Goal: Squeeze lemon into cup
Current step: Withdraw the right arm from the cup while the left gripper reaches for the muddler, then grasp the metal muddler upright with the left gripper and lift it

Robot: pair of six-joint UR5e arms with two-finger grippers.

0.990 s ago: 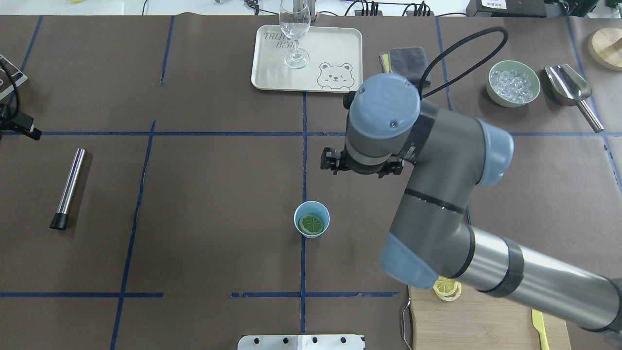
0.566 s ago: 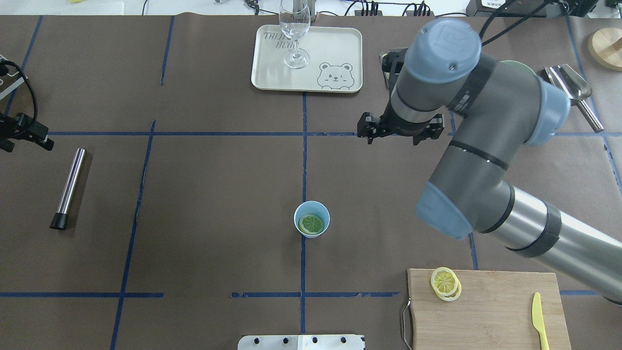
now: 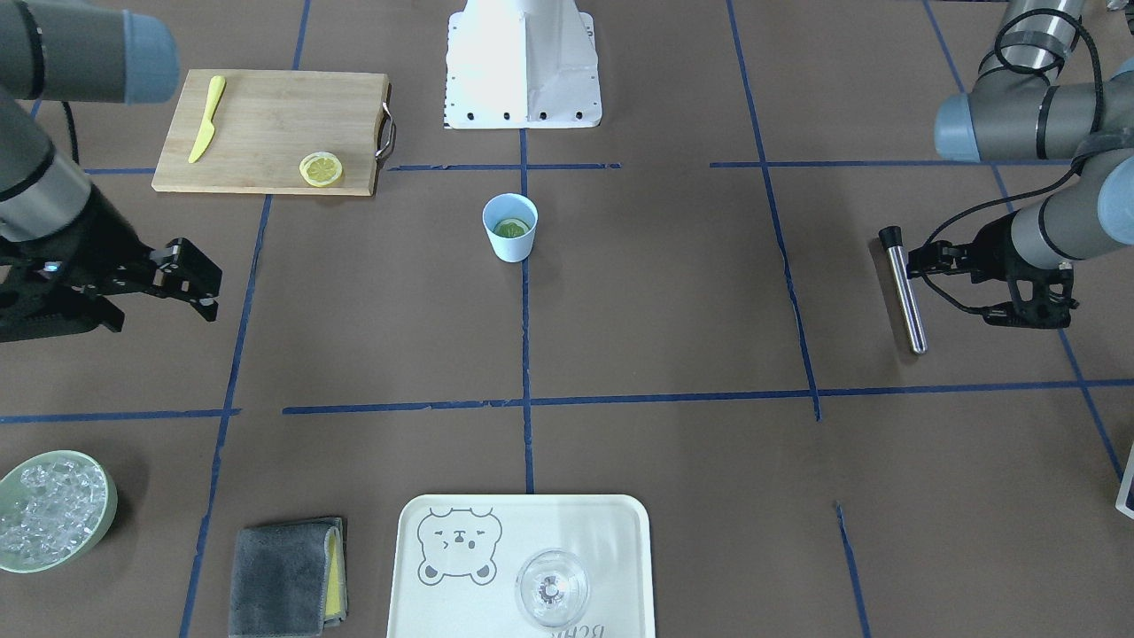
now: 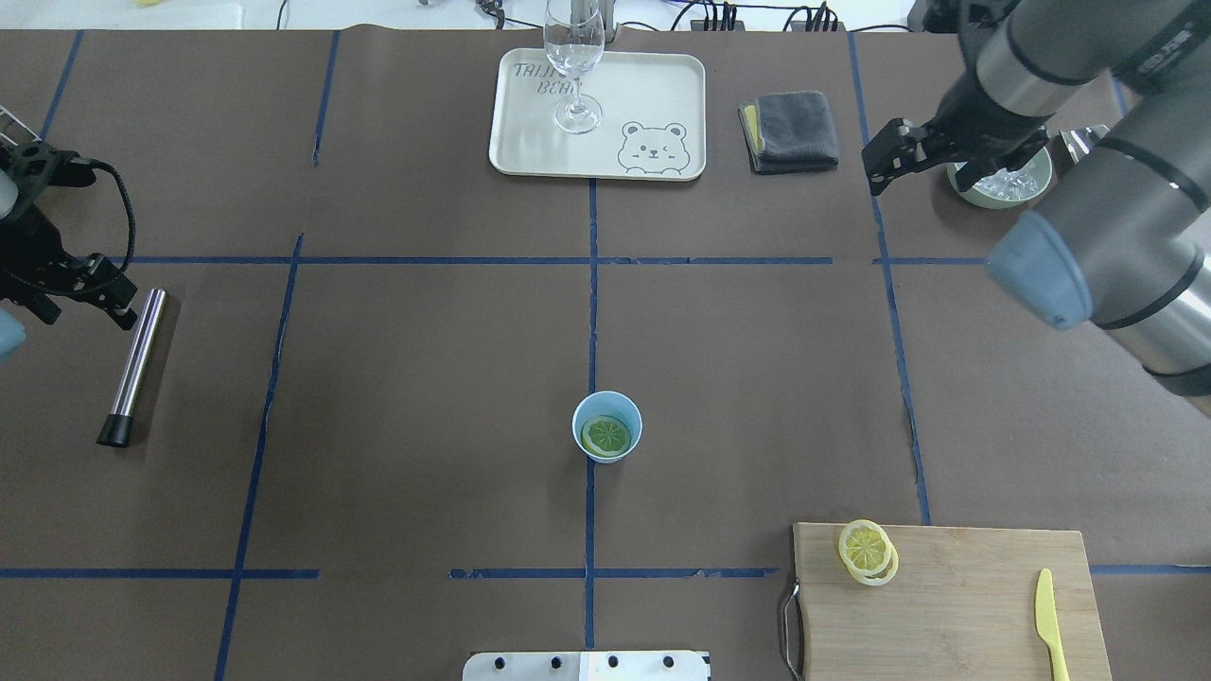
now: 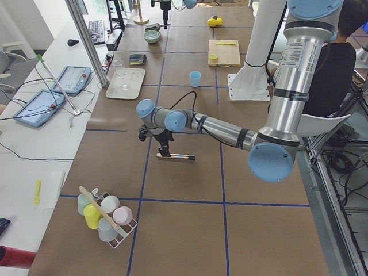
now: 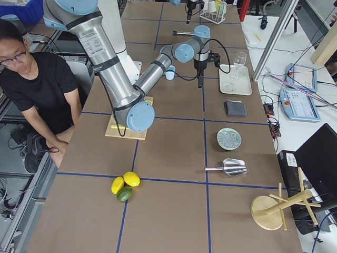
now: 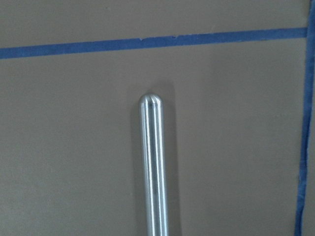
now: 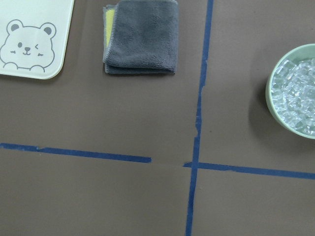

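Note:
The light-blue cup [image 4: 606, 450] stands upright near the table's middle, on a blue tape line; it also shows in the front-facing view [image 3: 509, 245]. The greenish-yellow lemon slice [image 4: 606, 435] lies flat inside it [image 3: 511, 228]. My right gripper [image 4: 885, 159] hangs far from the cup, at the far right beside the ice bowl; its jaws look open and empty [image 3: 197, 282]. My left gripper [image 4: 83, 295] is low at the table's left edge, beside the far end of a metal rod [image 4: 137, 364], and looks open and empty [image 3: 1036, 306].
A cream tray [image 4: 662, 85] with a clear glass [image 4: 575, 57] stands at the far middle, a grey cloth [image 4: 790, 130] to its right. A green bowl of ice [image 4: 989, 197] is far right. A cutting board [image 4: 956, 615] holds a paler lemon slice [image 4: 866, 549] and a yellow knife [image 4: 1048, 624].
My right arm has swung away from the cup to the far right, up to the ice bowl. My left gripper has come in towards the metal rod. Cup and lemon slice have not moved.

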